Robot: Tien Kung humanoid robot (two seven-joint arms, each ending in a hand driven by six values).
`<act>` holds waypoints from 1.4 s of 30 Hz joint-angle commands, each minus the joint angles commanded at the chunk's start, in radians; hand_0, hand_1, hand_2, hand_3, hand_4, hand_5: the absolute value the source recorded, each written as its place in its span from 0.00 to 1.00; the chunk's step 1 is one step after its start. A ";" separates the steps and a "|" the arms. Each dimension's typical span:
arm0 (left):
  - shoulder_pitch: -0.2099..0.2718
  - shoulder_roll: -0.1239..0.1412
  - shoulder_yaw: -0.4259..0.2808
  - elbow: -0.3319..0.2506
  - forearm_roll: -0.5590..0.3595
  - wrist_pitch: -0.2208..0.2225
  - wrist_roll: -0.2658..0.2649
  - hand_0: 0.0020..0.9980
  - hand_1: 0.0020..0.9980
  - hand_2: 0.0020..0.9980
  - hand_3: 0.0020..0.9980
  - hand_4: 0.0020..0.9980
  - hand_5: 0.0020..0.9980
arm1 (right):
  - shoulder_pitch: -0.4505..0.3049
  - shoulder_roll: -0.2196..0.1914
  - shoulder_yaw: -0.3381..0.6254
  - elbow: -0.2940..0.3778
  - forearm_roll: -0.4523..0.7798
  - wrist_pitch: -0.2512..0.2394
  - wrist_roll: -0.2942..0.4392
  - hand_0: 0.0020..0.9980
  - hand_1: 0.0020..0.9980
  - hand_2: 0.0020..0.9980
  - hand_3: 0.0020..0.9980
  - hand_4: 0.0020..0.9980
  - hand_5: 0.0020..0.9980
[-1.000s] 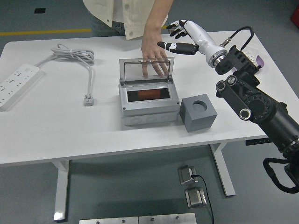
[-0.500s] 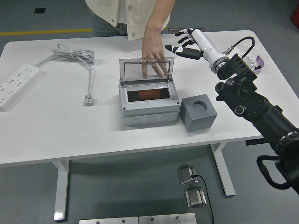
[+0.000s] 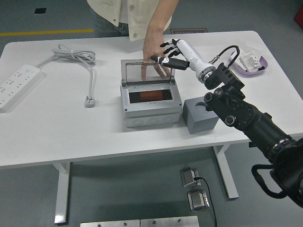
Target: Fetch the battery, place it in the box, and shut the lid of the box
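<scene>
Now: right robot hand (image 3: 171,53) (fingers spread, holding nothing) beside the upright clear lid (image 3: 147,72) of the grey box (image 3: 150,101); person's hand (image 3: 154,52) behind it, on the tabletop (image 3: 71,127).

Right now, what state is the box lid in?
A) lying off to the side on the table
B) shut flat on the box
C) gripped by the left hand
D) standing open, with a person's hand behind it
D: the clear lid stands upright over the box, with a person's hand behind it and the right hand at its top corner.
</scene>
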 joint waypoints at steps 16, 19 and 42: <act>0.005 -0.006 -0.010 0.000 0.002 0.001 -0.002 0.61 0.64 0.61 0.60 0.63 0.14 | -0.066 -0.048 -0.105 0.168 -0.003 0.005 -0.026 0.70 0.59 0.65 0.74 0.97 0.72; 0.006 -0.007 -0.012 0.000 0.002 0.002 -0.003 0.61 0.64 0.61 0.60 0.63 0.14 | -0.082 -0.060 -0.127 0.223 -0.014 0.005 -0.039 0.70 0.59 0.65 0.74 0.97 0.72; 0.012 -0.015 -0.016 0.000 -0.002 0.002 -0.003 0.61 0.64 0.61 0.60 0.62 0.14 | -0.153 -0.129 -0.188 0.408 -0.056 0.017 -0.097 0.65 0.57 0.65 0.75 0.97 0.73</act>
